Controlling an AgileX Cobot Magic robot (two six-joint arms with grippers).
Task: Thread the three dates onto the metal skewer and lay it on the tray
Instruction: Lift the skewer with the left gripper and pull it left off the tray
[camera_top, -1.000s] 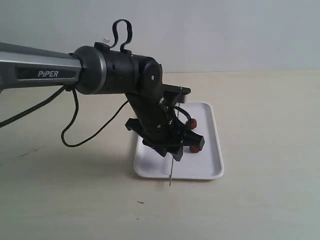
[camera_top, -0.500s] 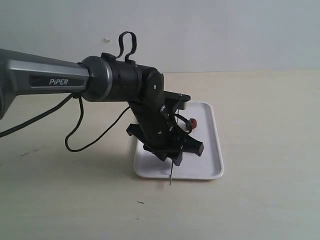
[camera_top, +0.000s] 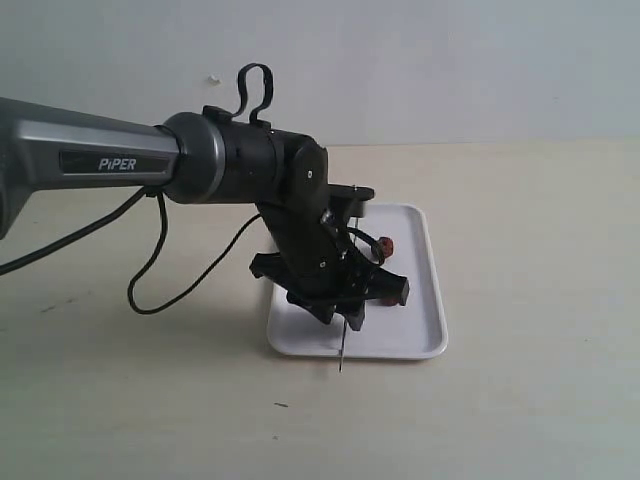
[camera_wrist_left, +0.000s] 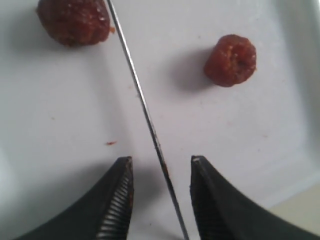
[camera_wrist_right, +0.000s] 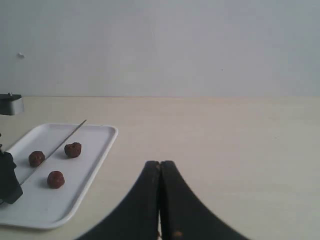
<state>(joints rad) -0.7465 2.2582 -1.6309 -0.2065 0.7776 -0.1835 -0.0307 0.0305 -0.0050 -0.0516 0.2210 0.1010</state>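
The white tray (camera_top: 425, 300) lies on the table with the thin metal skewer (camera_wrist_left: 145, 107) resting lengthwise on it, one end (camera_top: 341, 355) sticking out past the front rim. Three wrinkled red-brown dates lie loose on the tray (camera_wrist_right: 102, 145), none on the rod: one (camera_wrist_right: 73, 149) on one side of the skewer (camera_wrist_right: 60, 142), two (camera_wrist_right: 36, 158) (camera_wrist_right: 55, 179) on the other. My left gripper (camera_wrist_left: 161, 160) is down over the tray, open, its fingers either side of the skewer without touching it. My right gripper (camera_wrist_right: 159, 164) is shut and empty above bare table, well away from the tray.
The left arm (camera_top: 240, 165) and its black cable (camera_top: 150, 290) hang over the table left of the tray. Pale tabletop (camera_top: 540, 250) stretches to the right. A light wall stands behind.
The left arm has lowered its gripper a little toward the tray, covering the near date in the exterior view. The skewer and tray have not moved.
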